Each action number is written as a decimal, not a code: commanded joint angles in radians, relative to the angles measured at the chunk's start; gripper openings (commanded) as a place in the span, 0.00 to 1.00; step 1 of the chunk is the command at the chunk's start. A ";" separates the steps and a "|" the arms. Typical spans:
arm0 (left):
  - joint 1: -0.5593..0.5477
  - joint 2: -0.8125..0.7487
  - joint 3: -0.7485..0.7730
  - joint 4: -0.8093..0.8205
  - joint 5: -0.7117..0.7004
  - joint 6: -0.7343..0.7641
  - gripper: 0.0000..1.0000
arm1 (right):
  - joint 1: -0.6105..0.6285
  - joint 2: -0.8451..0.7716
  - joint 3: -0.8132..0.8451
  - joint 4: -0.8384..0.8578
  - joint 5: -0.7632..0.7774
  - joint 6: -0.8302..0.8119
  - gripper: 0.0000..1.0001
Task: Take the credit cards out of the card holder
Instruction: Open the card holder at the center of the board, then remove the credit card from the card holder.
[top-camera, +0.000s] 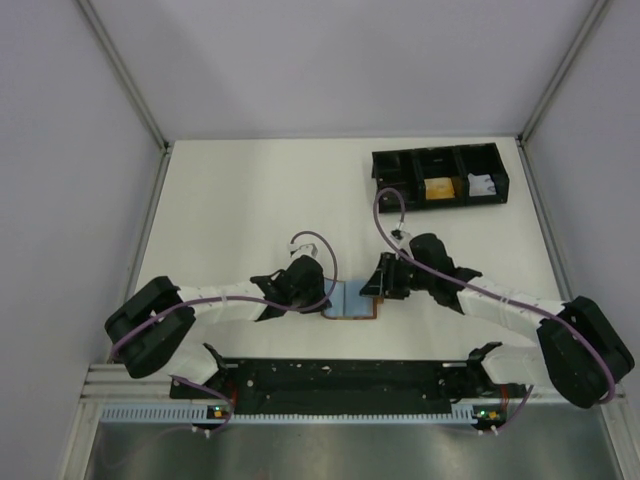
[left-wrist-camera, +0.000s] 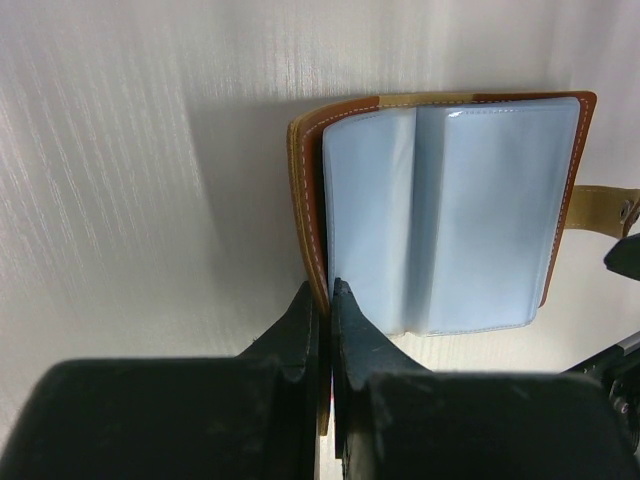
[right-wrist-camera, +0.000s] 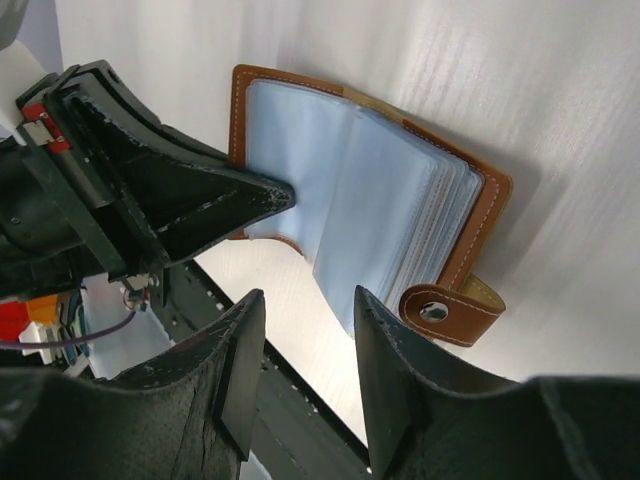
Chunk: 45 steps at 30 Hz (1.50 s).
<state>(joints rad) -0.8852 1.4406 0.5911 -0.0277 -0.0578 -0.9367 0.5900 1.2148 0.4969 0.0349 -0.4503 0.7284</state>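
The brown card holder (top-camera: 352, 301) lies open on the table between my two grippers, its pale blue plastic sleeves (left-wrist-camera: 450, 200) fanned upward. No credit cards show; the sleeves hide whatever they hold. My left gripper (left-wrist-camera: 326, 290) is shut on the near end of the holder's left cover, with the brown leather edge pinched between its jaws. My right gripper (right-wrist-camera: 310, 300) stands open just short of the sleeves' near edge, with nothing between its fingers. The snap tab (right-wrist-camera: 450, 312) curls beside its right finger. In the top view the left gripper (top-camera: 325, 297) and the right gripper (top-camera: 378, 285) flank the holder.
A black three-compartment tray (top-camera: 440, 160) stands at the back right, with something yellow in its middle compartment and something white in the right one. The arms' black base rail (top-camera: 340, 378) runs along the near edge. Grey walls close in the table on three sides.
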 joint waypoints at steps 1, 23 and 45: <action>-0.004 -0.003 0.009 -0.035 -0.031 0.004 0.00 | 0.018 0.044 0.002 0.060 0.005 0.026 0.41; -0.006 -0.005 0.010 -0.031 -0.027 0.001 0.00 | 0.019 0.147 -0.006 0.086 0.030 0.028 0.41; -0.020 -0.003 0.009 0.000 -0.008 -0.007 0.00 | 0.048 0.187 0.042 0.112 0.007 0.045 0.40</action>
<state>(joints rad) -0.8959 1.4406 0.5911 -0.0261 -0.0635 -0.9405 0.6174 1.3907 0.4923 0.1059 -0.4355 0.7658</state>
